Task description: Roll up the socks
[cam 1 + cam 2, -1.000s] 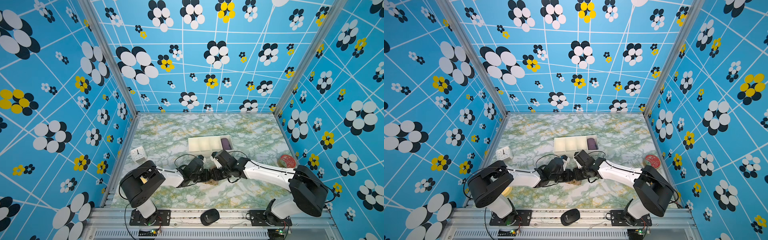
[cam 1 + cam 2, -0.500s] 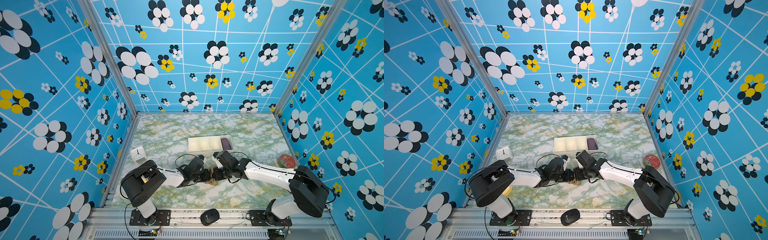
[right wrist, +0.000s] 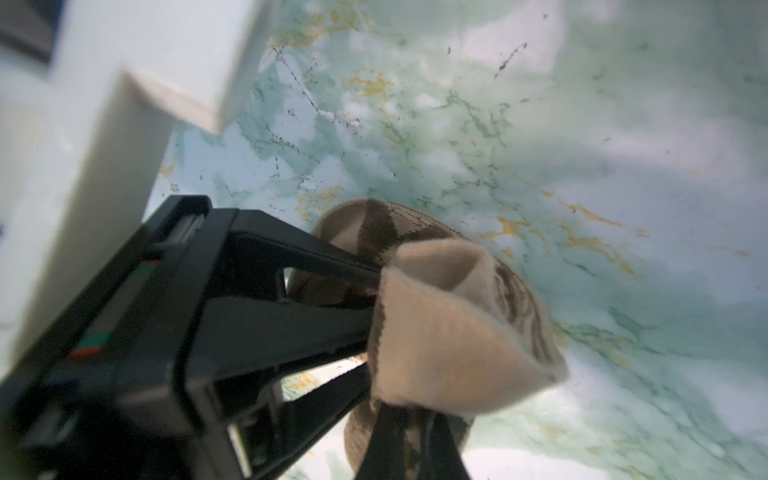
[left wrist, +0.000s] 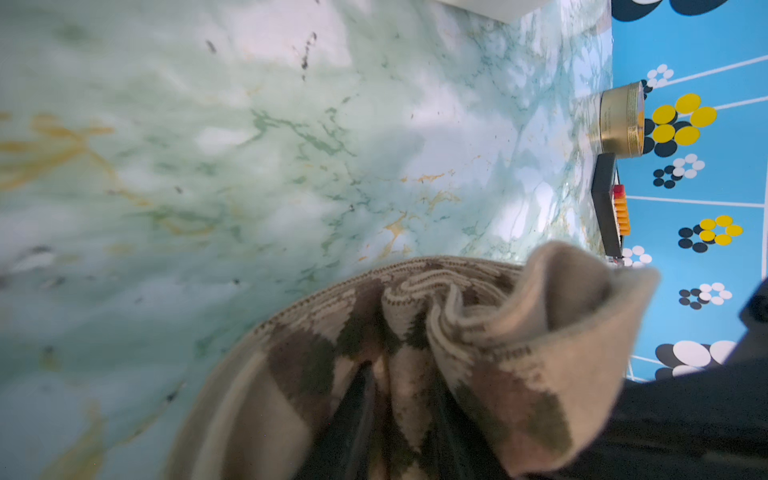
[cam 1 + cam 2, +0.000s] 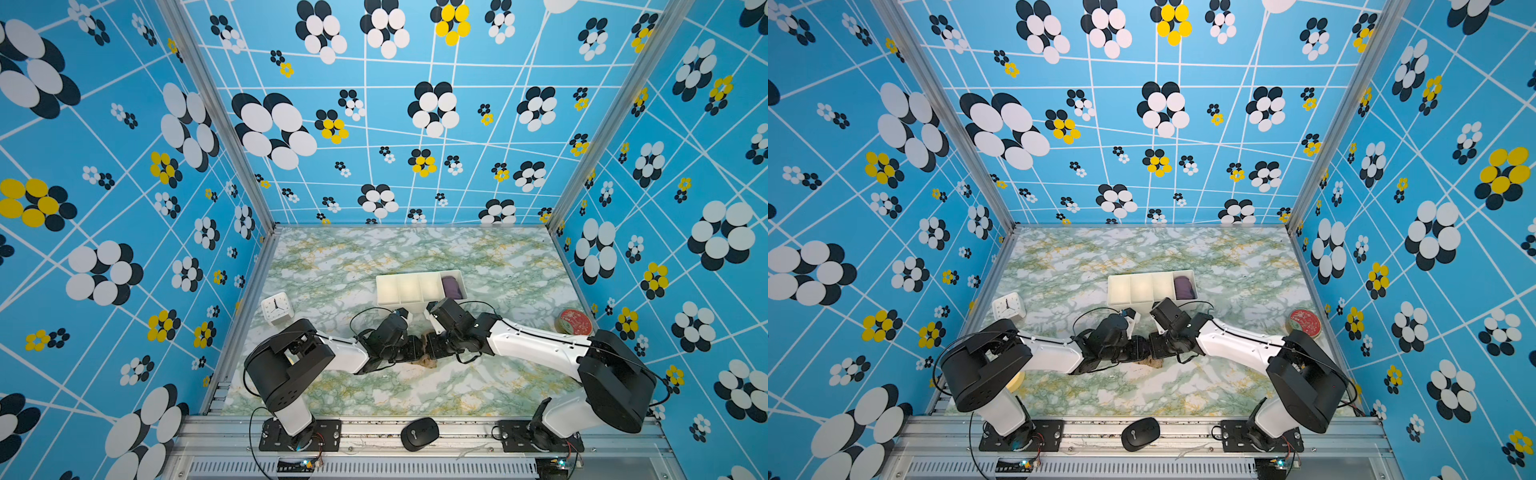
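The socks (image 4: 415, 353) are soft and knitted, sandy tan with dark brown diamond shapes. They are bunched into a fat, lumpy roll with ribbed edges curling inside. The roll sits on the tabletop (image 5: 374, 257), which is smooth and shiny, with green, white and yellow marble swirls. It lies about halfway between the left and right edges, nearer the front edge than the back, just in front of the tray (image 5: 399, 291). The tray is a long, hard white box split into a row of little rooms. A purple cloth (image 5: 452, 286) fills the room at its right end. The two arms meet at the roll, one from each side. The right gripper (image 3: 411, 449) is closed tight, and its thin black fingers pinch the sock cloth where a plain tan flap sticks out. The left gripper (image 3: 368, 322) has its flat black fingers (image 3: 324, 253) partly apart, one on each side of the roll and touching the cloth. It is not clear if they squeeze it. A square white clock (image 5: 276, 307) stands near the left edge, and a round tin (image 5: 574, 322) with a red lid sits near the right edge.
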Motion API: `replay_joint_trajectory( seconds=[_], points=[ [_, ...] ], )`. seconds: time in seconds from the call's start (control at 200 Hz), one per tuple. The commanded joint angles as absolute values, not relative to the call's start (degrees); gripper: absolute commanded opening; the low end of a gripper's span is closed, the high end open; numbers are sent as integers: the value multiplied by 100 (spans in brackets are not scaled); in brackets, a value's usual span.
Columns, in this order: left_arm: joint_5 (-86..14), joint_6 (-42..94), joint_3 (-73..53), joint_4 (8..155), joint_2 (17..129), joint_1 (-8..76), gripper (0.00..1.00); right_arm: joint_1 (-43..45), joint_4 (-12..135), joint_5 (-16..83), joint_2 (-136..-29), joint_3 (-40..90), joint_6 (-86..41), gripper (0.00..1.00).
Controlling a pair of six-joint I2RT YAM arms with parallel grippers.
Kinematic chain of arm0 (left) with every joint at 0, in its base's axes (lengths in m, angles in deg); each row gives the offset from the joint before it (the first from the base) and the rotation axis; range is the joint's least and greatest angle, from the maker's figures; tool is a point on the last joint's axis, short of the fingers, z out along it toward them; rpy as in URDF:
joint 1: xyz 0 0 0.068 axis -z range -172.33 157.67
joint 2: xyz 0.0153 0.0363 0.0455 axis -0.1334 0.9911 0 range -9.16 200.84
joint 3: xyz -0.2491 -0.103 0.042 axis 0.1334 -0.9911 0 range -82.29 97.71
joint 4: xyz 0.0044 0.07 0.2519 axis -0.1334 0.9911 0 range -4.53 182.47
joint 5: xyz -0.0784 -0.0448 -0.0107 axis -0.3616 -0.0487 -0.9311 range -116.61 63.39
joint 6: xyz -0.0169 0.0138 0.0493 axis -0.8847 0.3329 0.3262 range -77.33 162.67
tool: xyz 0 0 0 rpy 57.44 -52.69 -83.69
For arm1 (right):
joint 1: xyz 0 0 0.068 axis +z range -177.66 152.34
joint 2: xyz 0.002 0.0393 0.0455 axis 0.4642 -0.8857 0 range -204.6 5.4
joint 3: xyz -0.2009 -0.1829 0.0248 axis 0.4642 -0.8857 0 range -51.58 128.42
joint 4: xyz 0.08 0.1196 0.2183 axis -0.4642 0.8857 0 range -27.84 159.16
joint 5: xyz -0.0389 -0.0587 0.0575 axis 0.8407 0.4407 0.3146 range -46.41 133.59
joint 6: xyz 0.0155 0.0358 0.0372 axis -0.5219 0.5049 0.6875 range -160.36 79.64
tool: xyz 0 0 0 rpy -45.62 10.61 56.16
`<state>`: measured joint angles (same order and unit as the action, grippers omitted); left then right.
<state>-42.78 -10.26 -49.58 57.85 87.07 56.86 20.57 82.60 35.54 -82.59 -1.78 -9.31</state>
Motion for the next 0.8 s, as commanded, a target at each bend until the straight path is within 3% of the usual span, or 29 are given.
replay_joint_trajectory(
  seconds=[0.0, 0.395, 0.795],
  points=[
    [-4759, -862, -4938, 6709, 8874, 5954, 36, 2225, 8133, 3738, -8932, -188, -1186, 0],
    [-4906, -250, -4416, 7734, 8552, 5707, 36, 2393, 8841, 4575, -8896, 100, -1347, 0],
    [-4179, 476, -4327, 9610, 6898, 5215, 37, 2401, 9013, 4754, -8837, 186, -1485, 0]
  ],
)
